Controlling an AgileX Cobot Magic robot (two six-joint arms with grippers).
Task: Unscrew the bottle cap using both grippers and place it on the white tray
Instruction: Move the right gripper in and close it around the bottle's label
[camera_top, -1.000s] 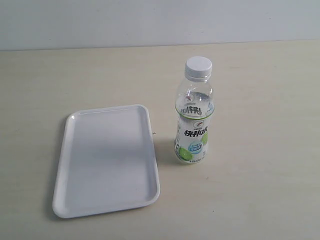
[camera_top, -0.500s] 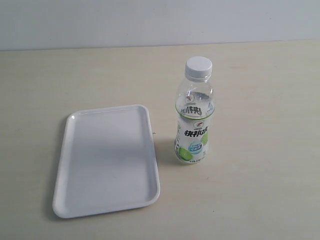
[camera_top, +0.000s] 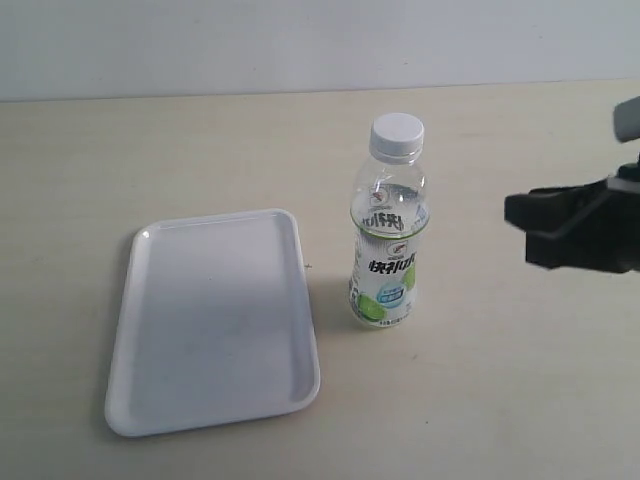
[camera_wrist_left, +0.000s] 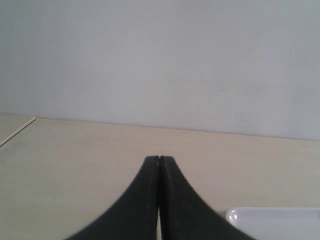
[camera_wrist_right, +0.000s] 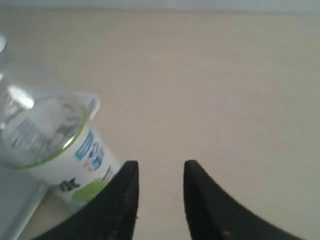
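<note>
Both sides are empty: my left black fingers (camera_wrist_left: 145, 200) rest together near the glossy white rectangular tray (camera_top: 210, 330), my right black fingers (camera_wrist_right: 122, 205) stand apart near the upright clear plastic bottle (camera_top: 385, 270), likely to steady it, round white cap (camera_top: 397, 133) on.

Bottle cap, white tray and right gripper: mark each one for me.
bottle cap (camera_top: 397, 132): exterior view, its flat top.
white tray (camera_top: 215, 320): exterior view, bare middle of its floor.
right gripper (camera_wrist_right: 160, 172): right wrist view, gap between its open jaws.

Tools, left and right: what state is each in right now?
Left tool: closed, holding nothing.
Right tool: open, empty, apart from the bottle.
</note>
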